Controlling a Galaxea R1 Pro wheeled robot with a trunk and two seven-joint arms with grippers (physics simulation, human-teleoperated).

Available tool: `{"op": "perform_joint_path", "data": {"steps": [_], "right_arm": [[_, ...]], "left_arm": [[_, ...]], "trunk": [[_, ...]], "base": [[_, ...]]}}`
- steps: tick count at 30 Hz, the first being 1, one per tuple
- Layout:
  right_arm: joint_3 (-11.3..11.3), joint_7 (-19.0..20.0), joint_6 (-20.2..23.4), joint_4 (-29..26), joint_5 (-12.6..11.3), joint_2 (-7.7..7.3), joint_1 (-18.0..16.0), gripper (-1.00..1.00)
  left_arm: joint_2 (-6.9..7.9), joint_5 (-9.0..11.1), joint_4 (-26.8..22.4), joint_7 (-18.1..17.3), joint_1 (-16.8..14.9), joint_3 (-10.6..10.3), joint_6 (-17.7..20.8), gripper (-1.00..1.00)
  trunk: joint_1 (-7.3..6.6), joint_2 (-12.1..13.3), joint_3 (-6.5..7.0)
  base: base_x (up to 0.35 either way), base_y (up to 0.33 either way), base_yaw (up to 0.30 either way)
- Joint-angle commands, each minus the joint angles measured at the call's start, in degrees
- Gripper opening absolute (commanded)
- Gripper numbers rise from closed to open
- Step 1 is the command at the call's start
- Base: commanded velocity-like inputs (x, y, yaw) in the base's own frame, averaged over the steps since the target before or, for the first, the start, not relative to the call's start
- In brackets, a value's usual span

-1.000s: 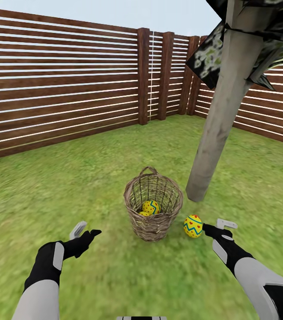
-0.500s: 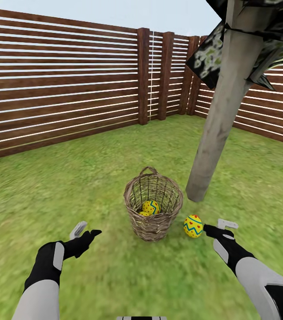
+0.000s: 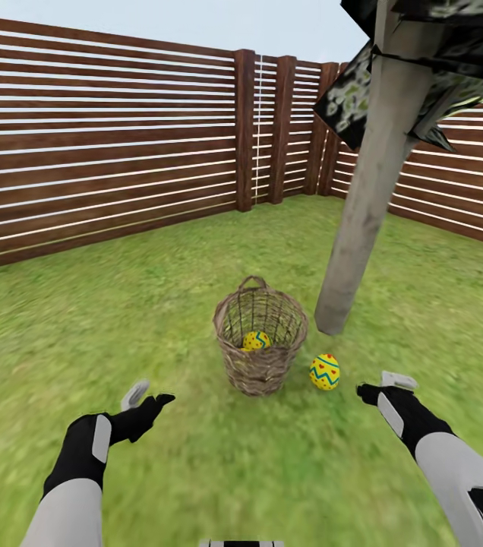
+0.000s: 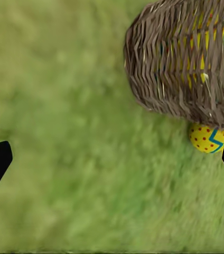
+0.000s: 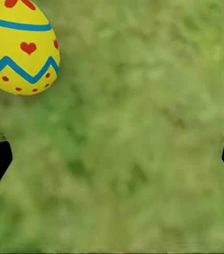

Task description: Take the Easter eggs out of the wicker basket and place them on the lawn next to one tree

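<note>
The wicker basket (image 3: 260,357) stands upright on the lawn (image 3: 120,319), beside the pale trunk of the tree (image 3: 363,197). A yellow Easter egg (image 3: 255,340) with a blue zigzag lies inside it; I cannot tell whether more lie under it. Another zigzag egg (image 3: 324,371) rests on the grass right of the basket, in front of the trunk. My right gripper (image 3: 382,384) is open, a short way right of that egg (image 5: 19,47), not touching it. My left gripper (image 3: 153,393) hangs open left of the basket (image 4: 186,58), with the lawn egg (image 4: 210,138) showing past it.
A dark brown slatted fence (image 3: 105,137) encloses the garden on the far and right sides, with a corner post (image 3: 245,129) behind the basket. The tree's dark crown (image 3: 439,45) hangs overhead at the right. Open grass spreads to the left and in front.
The whole view has shifted, so the camera moved back and the basket, egg and trunk sit higher. My right gripper has drawn away from the egg on the grass; the gap is wider.
</note>
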Motion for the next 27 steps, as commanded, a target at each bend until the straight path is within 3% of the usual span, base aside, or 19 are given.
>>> {"op": "perform_joint_path", "data": {"steps": [1, 10, 21, 27], "right_arm": [[-0.3, -0.3, 1.1, -0.3, -0.6, -0.19, 0.0, 1.0], [-4.9, -0.3, 4.9, -3.0, -0.6, -0.6, 0.0, 1.0], [-5.6, -0.3, 7.1, -5.7, -0.6, -0.55, 0.0, 1.0], [-5.4, -0.4, 8.1, -8.2, -0.3, -0.62, 0.0, 1.0]], "left_arm": [[-0.07, -0.2, 0.3, -0.3, -0.1, 0.3, 0.3, 1.0], [-0.07, -0.2, 2.5, -0.2, -0.1, 0.3, -3.3, 1.0], [0.05, 0.0, 3.2, -0.3, -0.1, 0.2, -4.1, 1.0], [0.12, 0.0, 3.2, -0.4, -0.1, -0.5, -7.0, 1.0]], "trunk": [[-0.05, 0.0, -0.05], [-0.05, 0.0, -0.05], [-0.05, 0.0, -0.05], [-0.05, 0.0, -0.05]], "base": [[-0.329, 0.0, 0.0], [-0.334, 0.0, 0.0], [-0.116, 0.0, 0.0], [-0.006, 0.0, 0.0]]}}
